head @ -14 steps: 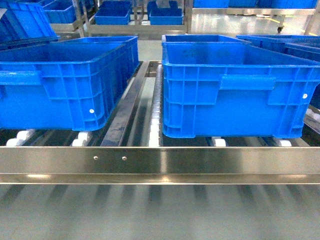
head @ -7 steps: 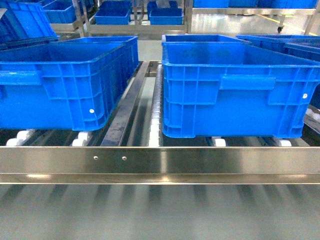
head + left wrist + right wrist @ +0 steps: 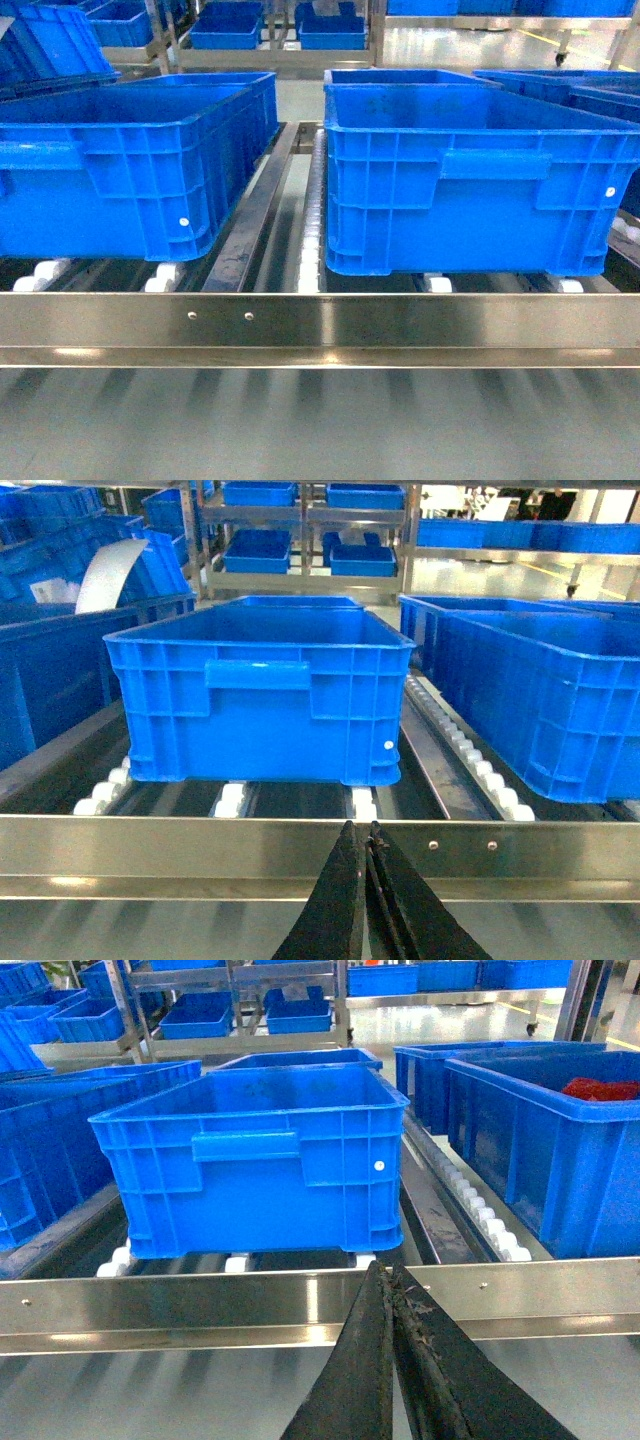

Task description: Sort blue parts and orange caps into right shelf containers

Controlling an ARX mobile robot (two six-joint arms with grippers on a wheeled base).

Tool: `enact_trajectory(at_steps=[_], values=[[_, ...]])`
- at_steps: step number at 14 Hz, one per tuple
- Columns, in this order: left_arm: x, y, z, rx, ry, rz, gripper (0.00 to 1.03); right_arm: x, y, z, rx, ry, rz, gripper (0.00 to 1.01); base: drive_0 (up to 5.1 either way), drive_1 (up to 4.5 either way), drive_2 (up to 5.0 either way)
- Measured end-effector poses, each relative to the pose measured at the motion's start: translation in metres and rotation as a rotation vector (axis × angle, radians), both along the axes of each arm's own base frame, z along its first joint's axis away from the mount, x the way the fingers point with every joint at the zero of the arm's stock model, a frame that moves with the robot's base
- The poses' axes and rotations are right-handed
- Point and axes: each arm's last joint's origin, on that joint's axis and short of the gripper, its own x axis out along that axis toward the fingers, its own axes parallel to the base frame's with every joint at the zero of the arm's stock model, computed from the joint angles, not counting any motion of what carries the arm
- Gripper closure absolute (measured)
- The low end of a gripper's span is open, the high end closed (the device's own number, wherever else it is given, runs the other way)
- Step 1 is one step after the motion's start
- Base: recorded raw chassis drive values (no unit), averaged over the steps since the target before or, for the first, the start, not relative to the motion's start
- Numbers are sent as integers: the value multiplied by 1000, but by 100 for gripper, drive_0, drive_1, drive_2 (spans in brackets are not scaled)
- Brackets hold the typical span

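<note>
No blue parts or orange caps show in any view. Two right shelf containers stand on the shelf in the head view: a left blue crate (image 3: 130,170) and a right blue crate (image 3: 480,180), behind the shiny front rail (image 3: 320,325). Neither gripper appears in the head view. In the left wrist view my left gripper (image 3: 360,828) is shut and holds nothing, its tips in front of the rail (image 3: 200,845), below a crate (image 3: 260,700). In the right wrist view my right gripper (image 3: 388,1270) is also shut and holds nothing, low before the rail (image 3: 180,1305) and a crate (image 3: 250,1170).
White roller tracks (image 3: 310,250) run between the two crates. Another crate (image 3: 540,1140) at the right holds something red (image 3: 600,1088). More racks with blue crates (image 3: 225,30) stand in the background. A smooth grey surface (image 3: 320,420) lies in front of the rail.
</note>
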Motion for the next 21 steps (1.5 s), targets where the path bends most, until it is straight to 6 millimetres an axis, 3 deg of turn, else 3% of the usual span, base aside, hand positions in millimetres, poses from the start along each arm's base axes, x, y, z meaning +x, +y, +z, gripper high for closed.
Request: enact_trajectory(at_steps=[7,14,21], values=[[0,0,0,-2,5,0,100,0,0,0,0,0,0,97,0,0,0],[0,0,0,-2,5,0,7,0,0,0,0,0,0,3,0,0,0],[0,0,0,-2,5,0,5,0,0,0,0,0,0,3,0,0,0]])
